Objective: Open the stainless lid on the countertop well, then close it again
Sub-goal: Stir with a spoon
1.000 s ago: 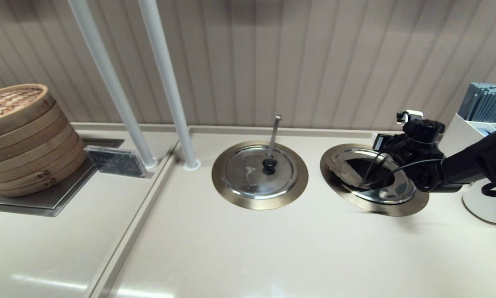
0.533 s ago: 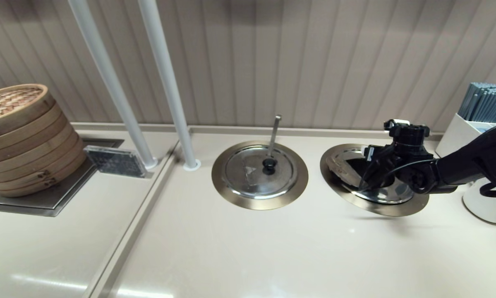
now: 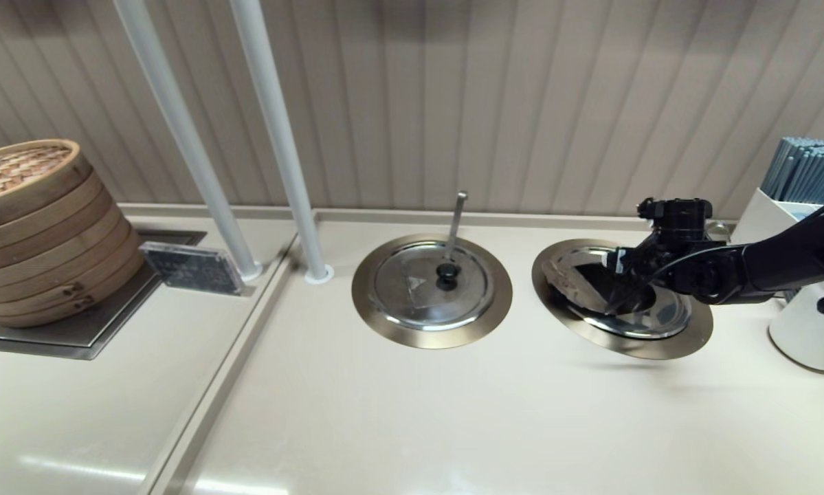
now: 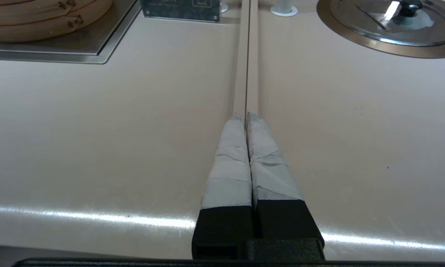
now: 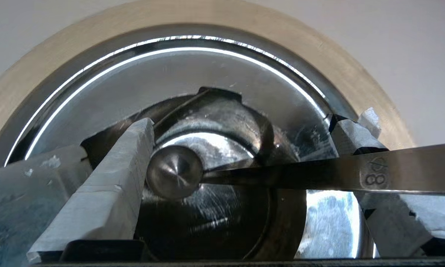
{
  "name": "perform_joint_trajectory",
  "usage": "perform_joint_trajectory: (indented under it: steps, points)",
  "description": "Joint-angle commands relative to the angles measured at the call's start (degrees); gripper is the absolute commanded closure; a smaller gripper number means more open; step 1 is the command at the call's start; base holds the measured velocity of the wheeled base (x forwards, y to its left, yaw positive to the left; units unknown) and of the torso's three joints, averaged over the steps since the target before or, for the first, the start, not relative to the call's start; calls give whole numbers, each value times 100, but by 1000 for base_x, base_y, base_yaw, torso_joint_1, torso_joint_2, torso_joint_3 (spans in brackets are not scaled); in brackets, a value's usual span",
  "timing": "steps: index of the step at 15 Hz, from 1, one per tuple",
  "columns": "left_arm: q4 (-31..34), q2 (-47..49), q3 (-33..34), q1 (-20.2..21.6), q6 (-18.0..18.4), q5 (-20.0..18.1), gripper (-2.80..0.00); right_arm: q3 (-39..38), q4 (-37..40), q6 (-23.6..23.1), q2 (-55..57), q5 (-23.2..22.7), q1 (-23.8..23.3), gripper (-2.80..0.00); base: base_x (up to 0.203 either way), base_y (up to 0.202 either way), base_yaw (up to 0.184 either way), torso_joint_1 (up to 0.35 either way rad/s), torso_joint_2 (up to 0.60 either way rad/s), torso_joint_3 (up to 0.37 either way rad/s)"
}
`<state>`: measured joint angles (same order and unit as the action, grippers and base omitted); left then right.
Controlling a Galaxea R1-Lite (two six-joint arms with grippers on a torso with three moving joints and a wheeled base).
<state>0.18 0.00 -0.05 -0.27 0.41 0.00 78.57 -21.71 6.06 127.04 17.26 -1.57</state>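
Even overhead light — steel glare

The stainless lid (image 3: pixel 631 309) is mirror-bright steel with a silver knob (image 5: pixel 174 171), set in the countertop well's brushed bronze-gold ring (image 3: pixel 686 344). The worktop (image 3: pixel 412 419) is pale cream. Near its left edge stands a tan woven bamboo steamer (image 3: pixel 40 227).

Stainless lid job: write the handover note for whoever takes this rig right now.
Right gripper: open, down over the stainless lid, with its fingers on either side of the knob and not yet closed on it. The slanting ladle handle crosses between them.
Left gripper: shut, empty, parked above the countertop.
The lid lies on the countertop well.
Done: reach to the knob.
Left: grip, lift the lid, set it back. The views do not show whether it has already been opened.
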Motion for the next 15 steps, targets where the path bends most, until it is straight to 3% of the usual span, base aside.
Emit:
perform_joint_trajectory:
  steps: [1,4,8,15]
  points:
    - [-1,0,-4,0,2,0,0,155,345,17,-81,6,-97,-280,0,0,0,0,0,0]
    - [-1,0,-4,0,-6,0,0,569,-60,529,198,-72,-133,-280,0,0,0,0,0,0]
    - [-1,0,1,0,2,0,0,572,-1605,728,528,-266,-132,-280,0,0,0,0,0,0]
    - [-1,0,-3,0,2,0,0,-88,-1844,718,320,-500,262,-280,0,0,0,0,0,0]
